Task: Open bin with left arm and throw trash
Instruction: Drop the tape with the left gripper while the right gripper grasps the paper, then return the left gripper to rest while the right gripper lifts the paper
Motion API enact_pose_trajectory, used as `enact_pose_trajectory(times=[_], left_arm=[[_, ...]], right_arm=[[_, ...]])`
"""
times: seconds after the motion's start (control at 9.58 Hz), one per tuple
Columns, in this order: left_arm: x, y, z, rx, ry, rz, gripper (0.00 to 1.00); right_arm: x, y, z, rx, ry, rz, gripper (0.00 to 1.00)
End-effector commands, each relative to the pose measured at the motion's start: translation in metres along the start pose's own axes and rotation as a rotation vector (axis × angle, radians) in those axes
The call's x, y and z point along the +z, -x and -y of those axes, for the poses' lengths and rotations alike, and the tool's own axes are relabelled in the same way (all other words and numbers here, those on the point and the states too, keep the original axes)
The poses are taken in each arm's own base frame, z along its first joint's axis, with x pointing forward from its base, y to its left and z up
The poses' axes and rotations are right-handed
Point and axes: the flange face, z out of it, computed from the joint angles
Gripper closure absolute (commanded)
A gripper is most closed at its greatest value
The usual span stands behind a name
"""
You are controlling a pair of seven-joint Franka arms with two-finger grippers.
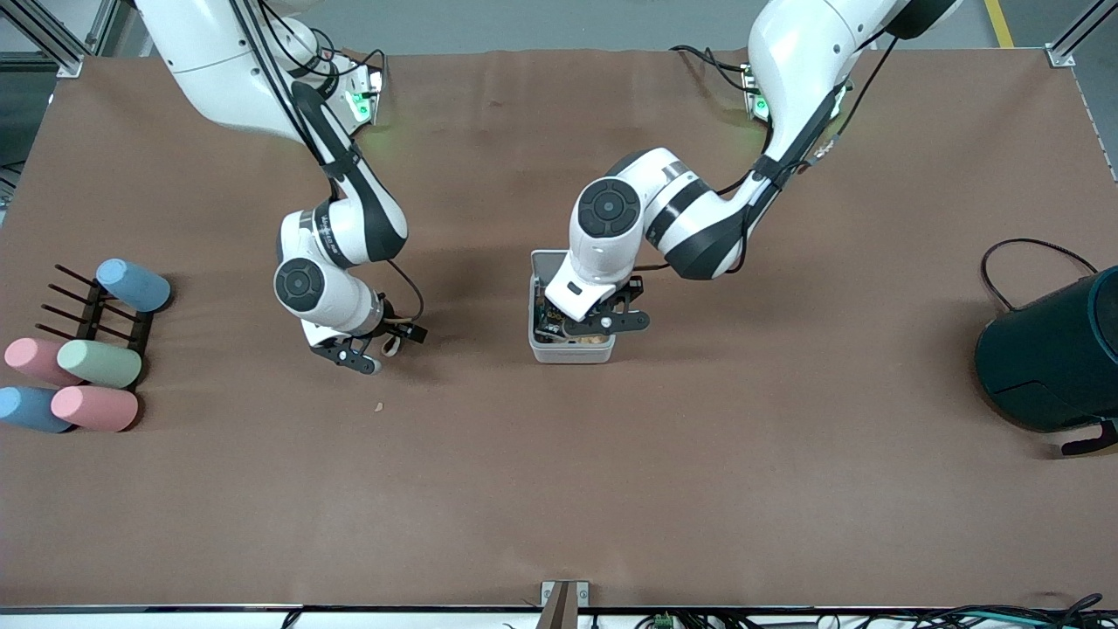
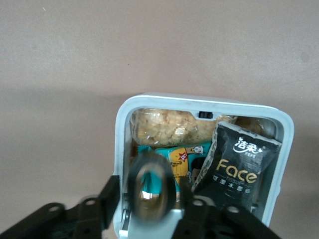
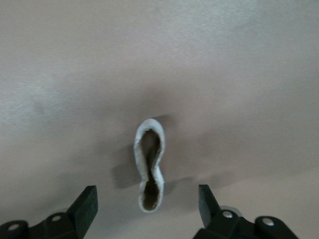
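Note:
The white bin (image 1: 572,351) stands open at mid-table; it also shows in the left wrist view (image 2: 124,129). The black foil packet (image 2: 239,167) lies inside it among snack wrappers. My left gripper (image 1: 603,321) is over the bin. The black tape roll (image 2: 152,191) hangs blurred between its open fingers (image 2: 109,199), with a small gap on each side. My right gripper (image 1: 358,354) is low over the table toward the right arm's end, open. The whitish squashed figure-eight ring lies on the table between its fingers (image 3: 87,204), untouched; it also shows in the front view (image 1: 390,343).
Several pastel cylinders (image 1: 96,362) and a black rack (image 1: 105,314) lie at the right arm's end. A large dark teal barrel (image 1: 1052,354) with a black cable stands at the left arm's end. A tiny tan crumb (image 1: 379,406) lies nearer the front camera than the right gripper.

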Motion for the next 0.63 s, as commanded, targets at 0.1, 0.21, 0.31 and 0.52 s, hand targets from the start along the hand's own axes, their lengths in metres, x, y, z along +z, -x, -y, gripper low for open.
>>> enact_pose_trajectory(times=[0.1,0.21,0.31,0.52], left_arm=[[-0.060,-0.047,0.054,-0.039,0.011,-0.067,0.00],[-0.087,-0.070,0.088,-0.026,0.023,-0.083,0.00],[-0.116,-0.081,0.112,-0.022,0.011,-0.084,0.00],[-0.179,-0.104,0.169,-0.033,-0.011,-0.099,0.00]], right_arm=[[-0.002,-0.002,-0.006,-0.008,-0.008,-0.011,0.80],[0.002,-0.003,-0.005,-0.009,-0.004,-0.006,0.96],[0.002,-0.003,-0.005,-0.009,-0.005,-0.007,1.00],[-0.005,-0.005,-0.002,-0.007,-0.008,-0.007,1.00]])
